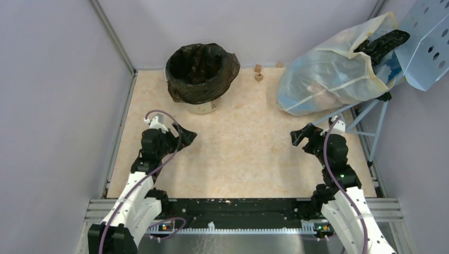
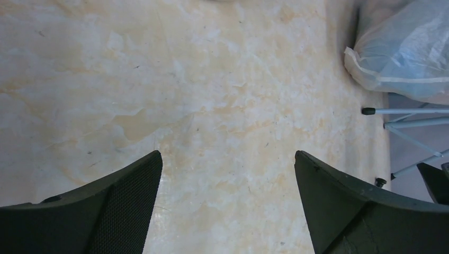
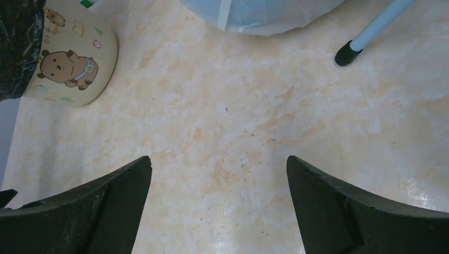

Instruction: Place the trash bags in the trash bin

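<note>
- Black trash bag [image 1: 382,45]: we see it at the upper right of the top view, poking out of the mouth of the pale see-through sack [image 1: 328,74], just beside the blue perforated panel [image 1: 430,39]. Not in the bin [image 1: 201,79].
- Agreed. Where do we put the bin?
- Upper centre-left of the top view, upright on the beige marbled table [image 1: 243,153], cream body, black film draped over its rim, well apart from the sack. Right wrist view catches its side at upper left, bear print on it.
- Left gripper [image 1: 186,133]?
- Lower left of the top view, below the bin, fingers spread wide. Its wrist view shows bare table in the gap and the sack at upper right.
- Right gripper [image 1: 299,135]?
- Lower right, just below the sack, fingers wide apart too, bare table between them. Neither one touches the table.
- Anything else we log?
- Small tan blocks [image 1: 258,77] at the far table edge between bin and sack; a pale blue stand leg [image 3: 376,26] with a black foot at the upper right of the right wrist view, beside the sack.
</note>
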